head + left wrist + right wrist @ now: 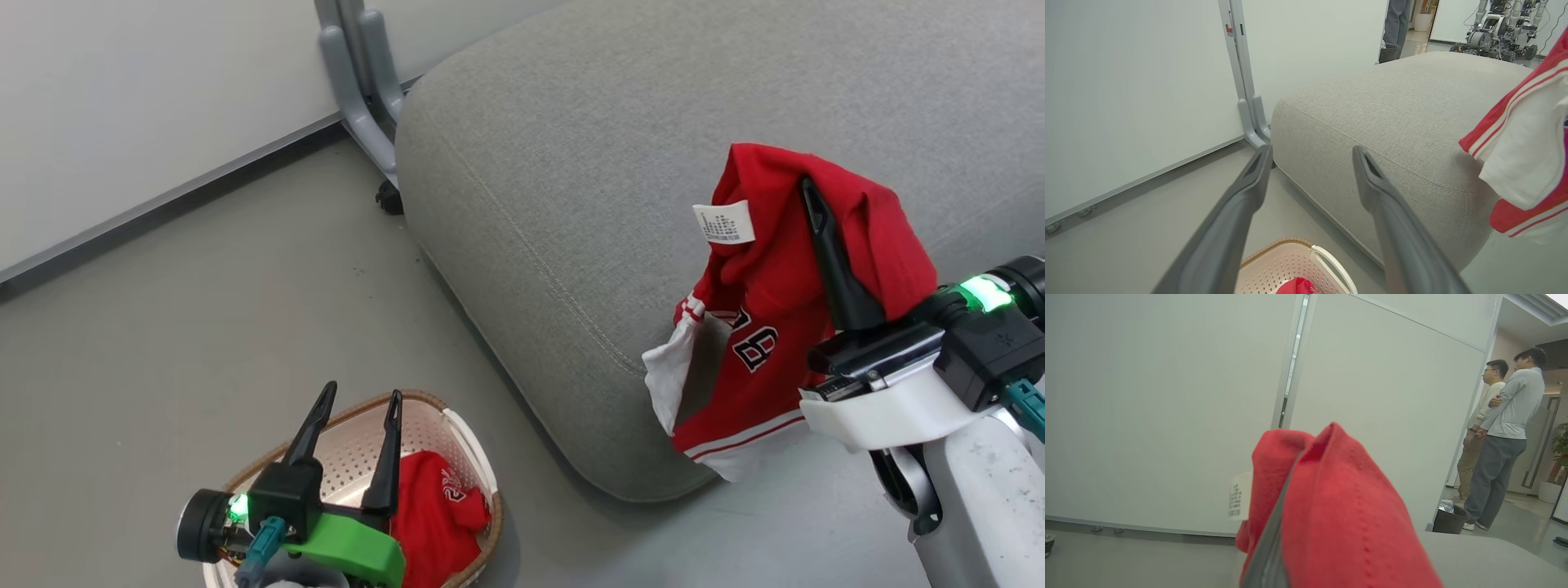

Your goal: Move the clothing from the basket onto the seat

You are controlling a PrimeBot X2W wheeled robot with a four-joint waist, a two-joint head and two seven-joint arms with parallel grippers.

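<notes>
Right claw [812, 196] is pinched shut on a red garment [767, 269] — the cloth drapes over its dark fingers [833, 253] and hangs above the near edge of the grey seat [571, 204], a white care label showing and its white-striped hem dangling past the cushion's front edge. Whether the hanging cloth touches the seat cannot be told. Left claw [362, 394] stands wide and empty just above the basket [469, 445], which sits on the floor [204, 327] beside the seat — a second red garment [433, 510] lies bunched inside it.

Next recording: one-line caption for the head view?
Right tool holds a red garment at the seat edge; open left tool hovers over the basket, where another red garment lies.
</notes>
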